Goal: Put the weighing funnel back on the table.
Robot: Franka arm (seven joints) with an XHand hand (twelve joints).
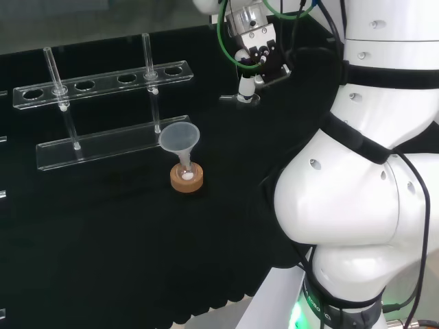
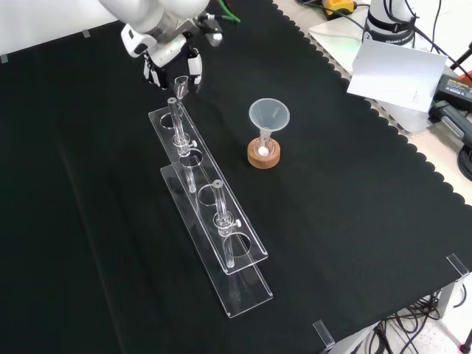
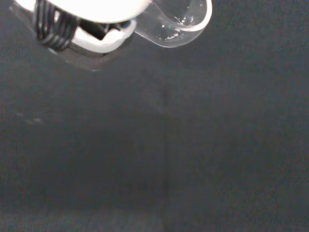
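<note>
The weighing funnel (image 1: pixel 241 98) is a small clear scoop-like piece held a little above the black cloth at the back of the head view. The hand (image 1: pixel 255 53) hangs over it, one white finger reaching down to it, and is shut on it. In the wrist view the clear rounded scoop (image 3: pixel 179 23) sticks out beside a white fingertip (image 3: pixel 91 34), with bare cloth beneath. In the front view the hand (image 2: pixel 168 53) is at the top, just beyond the far end of the rack.
A clear test tube rack (image 1: pixel 103 110) (image 2: pixel 210 214) with two upright tubes stands on the cloth. The big funnel (image 1: pixel 180 138) (image 2: pixel 268 116) sits in a small flask on a cork ring (image 1: pixel 186 179) (image 2: pixel 263 155). The arm's white links (image 1: pixel 363 171) rise at the head view's right.
</note>
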